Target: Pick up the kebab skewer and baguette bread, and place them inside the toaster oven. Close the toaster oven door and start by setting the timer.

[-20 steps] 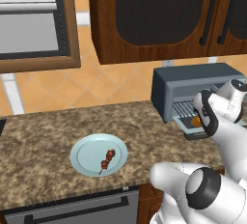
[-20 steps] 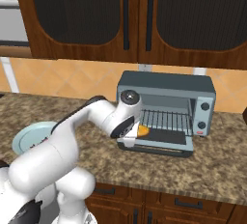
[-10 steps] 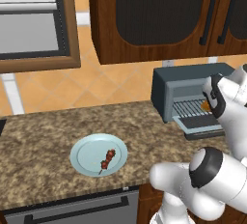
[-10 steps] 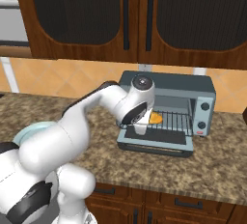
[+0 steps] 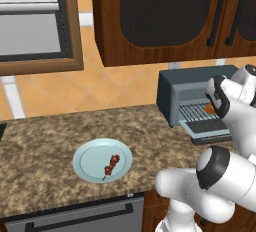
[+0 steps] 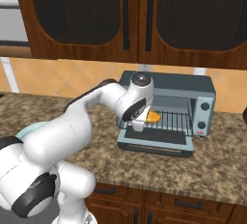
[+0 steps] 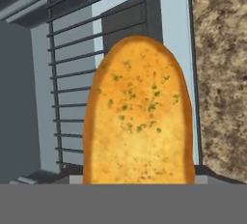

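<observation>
Baguette bread (image 7: 139,117) has a matt, rough speckled crust; wire rack (image 7: 72,83) thin metal; counter (image 5: 45,141) mottled stone

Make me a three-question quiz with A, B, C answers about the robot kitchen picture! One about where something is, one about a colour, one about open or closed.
1. Where is the kebab skewer?
A. on the plate
B. inside the toaster oven
C. on the floor

2. What colour is the plate?
A. red
B. light blue
C. black

3. How is the toaster oven door?
A. shut tight
C. taken off
B. folded down open

Answers: 1 A, the kebab skewer lies on the plate on the counter. 2 B, its rim looks pale blue. 3 B, the toaster oven door lies flat in front of the toaster oven, and the bread sits by the wire rack.
</observation>
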